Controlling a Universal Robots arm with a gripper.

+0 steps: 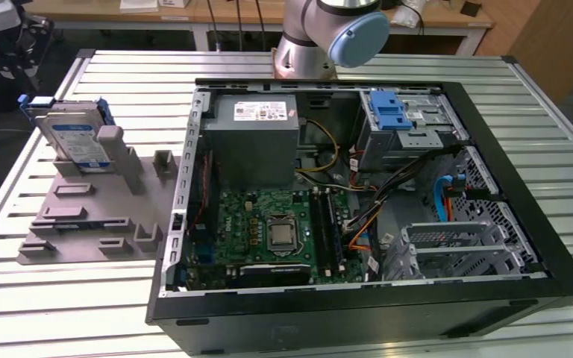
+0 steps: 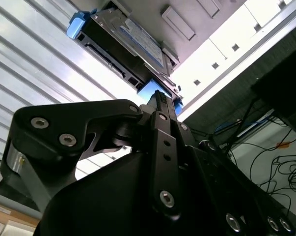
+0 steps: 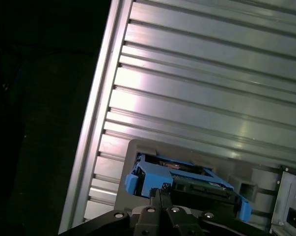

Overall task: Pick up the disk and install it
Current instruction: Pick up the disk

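At the exterior view's left, on the ribbed aluminium table point(image 1: 57, 313), the disk point(image 1: 75, 138) stands on edge in a slot at the far end of a grey fixture point(image 1: 87, 220). Its label side faces the camera and a blue carrier frame runs round its edges. It is not installed: it sits outside the open PC case point(image 1: 366, 317), and the fixture lies just beside the case's side wall.

The case lies flat with its lid off. Inside are the power supply point(image 1: 257, 142), the motherboard point(image 1: 277, 224) and a drive cage with a blue latch point(image 1: 388, 112), at the far corner toward the exterior view's right. The arm point(image 1: 331, 33) rises behind the case.

In the first wrist view, the gripper point(image 3: 160, 192) is clenched: its 2 fingertips meet with nothing between them. The disk point(image 3: 187, 177) shows edge-on just past the tips, seated in the fixture on the table. In the second wrist view, the gripper point(image 2: 160, 98) lines up with the blue end of the disk point(image 2: 133, 39). Whether the tips touch it cannot be told.
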